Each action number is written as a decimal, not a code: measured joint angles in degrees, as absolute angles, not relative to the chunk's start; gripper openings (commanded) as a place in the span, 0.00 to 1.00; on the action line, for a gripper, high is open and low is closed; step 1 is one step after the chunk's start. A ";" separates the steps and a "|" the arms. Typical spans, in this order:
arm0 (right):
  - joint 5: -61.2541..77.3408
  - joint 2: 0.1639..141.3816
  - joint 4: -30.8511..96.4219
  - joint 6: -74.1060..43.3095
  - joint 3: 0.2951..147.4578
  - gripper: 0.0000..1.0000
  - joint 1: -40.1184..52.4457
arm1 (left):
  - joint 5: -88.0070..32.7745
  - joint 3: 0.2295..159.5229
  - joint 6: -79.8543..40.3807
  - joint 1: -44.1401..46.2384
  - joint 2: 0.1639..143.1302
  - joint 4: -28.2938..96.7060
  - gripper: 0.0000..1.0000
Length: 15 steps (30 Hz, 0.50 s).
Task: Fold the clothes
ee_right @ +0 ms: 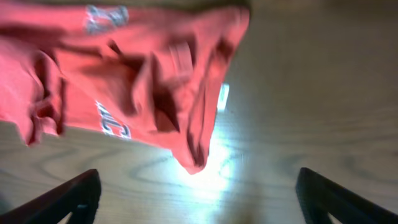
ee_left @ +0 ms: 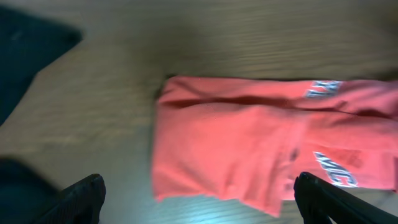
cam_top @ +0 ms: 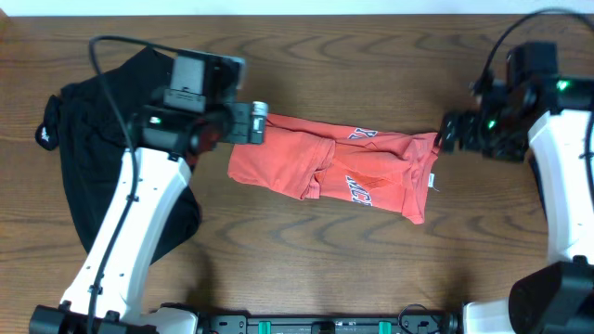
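Note:
A coral-red shirt (cam_top: 334, 167) with white lettering lies folded into a long strip across the middle of the table. It also shows in the left wrist view (ee_left: 249, 149) and the right wrist view (ee_right: 137, 81). My left gripper (cam_top: 252, 122) is open and empty just off the shirt's left end; its fingers (ee_left: 199, 199) stand wide apart above the near edge of the cloth. My right gripper (cam_top: 447, 132) is open and empty just off the shirt's right end; its fingers (ee_right: 199, 199) are wide apart over bare wood.
A black garment (cam_top: 93, 139) lies bunched at the left of the wooden table (cam_top: 371, 269), partly under my left arm. A small white tag (ee_right: 222, 96) sticks out at the shirt's right end.

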<state>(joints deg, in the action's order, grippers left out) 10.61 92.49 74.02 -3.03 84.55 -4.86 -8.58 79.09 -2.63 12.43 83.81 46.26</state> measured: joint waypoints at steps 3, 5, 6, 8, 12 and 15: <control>10.61 93.80 70.24 -3.92 76.71 0.99 -4.36 | -8.56 79.09 -2.98 9.21 84.55 46.85 0.98; 10.59 94.78 66.65 -4.95 72.31 0.99 -4.03 | -8.43 79.09 -3.01 7.14 84.99 47.03 0.98; 10.59 95.07 64.88 -5.56 70.65 0.99 -3.99 | -8.36 79.09 -3.03 6.35 85.19 47.05 0.98; 10.48 95.22 59.99 -6.70 67.72 0.99 -3.99 | -8.38 79.07 -3.03 5.30 85.60 47.13 0.98; 10.52 95.22 51.90 -8.40 65.95 0.99 -3.97 | -8.40 79.02 -3.03 4.93 86.39 47.16 0.98; 10.63 95.22 48.31 -9.45 65.93 0.99 -3.79 | -8.40 79.00 -3.03 4.93 86.91 47.13 0.98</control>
